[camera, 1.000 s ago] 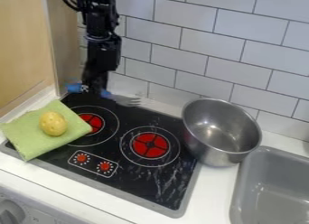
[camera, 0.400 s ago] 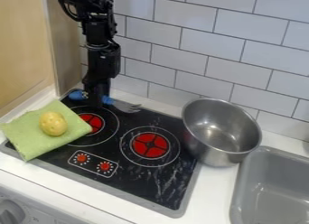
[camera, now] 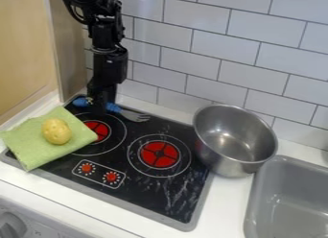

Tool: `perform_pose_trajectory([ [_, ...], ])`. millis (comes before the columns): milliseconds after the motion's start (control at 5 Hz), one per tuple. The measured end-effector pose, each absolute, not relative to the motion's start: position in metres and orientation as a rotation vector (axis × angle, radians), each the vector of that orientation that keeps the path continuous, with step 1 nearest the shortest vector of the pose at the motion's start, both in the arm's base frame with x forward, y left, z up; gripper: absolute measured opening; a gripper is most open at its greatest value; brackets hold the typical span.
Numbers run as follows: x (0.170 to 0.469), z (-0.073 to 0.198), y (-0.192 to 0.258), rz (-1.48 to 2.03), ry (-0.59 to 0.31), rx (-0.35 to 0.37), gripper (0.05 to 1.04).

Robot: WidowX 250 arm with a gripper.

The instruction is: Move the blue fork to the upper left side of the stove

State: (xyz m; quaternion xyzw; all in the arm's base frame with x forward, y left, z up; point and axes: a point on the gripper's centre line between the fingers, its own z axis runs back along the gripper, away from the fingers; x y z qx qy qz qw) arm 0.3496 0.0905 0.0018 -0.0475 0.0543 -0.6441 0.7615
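**At the stove's upper left: blue fork, held in the gripper**

Item one: a fork [camera: 114, 108], blue handle, grey head. We find it over the upper left part of the stove [camera: 150, 189], behind the left burner [camera: 100, 131], handle end toward the back corner, tines pointing right. We cannot tell whether it touches the surface.

Item two: the black gripper [camera: 99, 109], pointing down and closed on the fork's handle, with blue visible on both sides of it.

Item three: a green cloth [camera: 30, 143], lying over the stove's left edge, with a yellow potato [camera: 56, 131] on top.

Item four: a metal pot [camera: 236, 138], upright at the stove's right side, near the right burner [camera: 159, 154]. Beside it we list a grey sink [camera: 285, 203].

Item five: two red knobs, left [camera: 87, 168] and right [camera: 112, 176], each ringed by small white marks inside a white outline at the stove's front.

Item six: a grey dial [camera: 11, 225] at the lower left, with faint print beside it, too small for us to read.

Backing: white wall tiles [camera: 215, 45] and, at left, a wooden panel [camera: 24, 50].
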Motion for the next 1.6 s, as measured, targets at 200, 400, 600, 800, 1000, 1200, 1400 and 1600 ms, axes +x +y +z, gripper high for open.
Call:
perform_pose_trajectory([
  [200, 0.349, 0.002, 0.092, -1.389, 0.131, -0.099, 0.966],
  [400, 0.349, 0.003, 0.092, -1.383, 0.13, -0.096, 0.999],
  [600, 0.35, 0.005, 0.088, -1.41, 0.085, -0.093, 0.999],
  [800, 0.352, 0.025, 0.086, -1.43, 0.025, -0.038, 1.0],
  [1000, 0.353, 0.031, 0.086, -1.427, 0.015, -0.024, 1.0],
  [1200, 0.346, 0.04, 0.086, -1.424, 0.031, 0.0, 1.0],
  [1400, 0.346, 0.065, 0.084, -1.427, -0.005, 0.059, 1.0],
  [1600, 0.341, 0.067, 0.085, -1.414, 0.022, 0.055, 1.0],
])
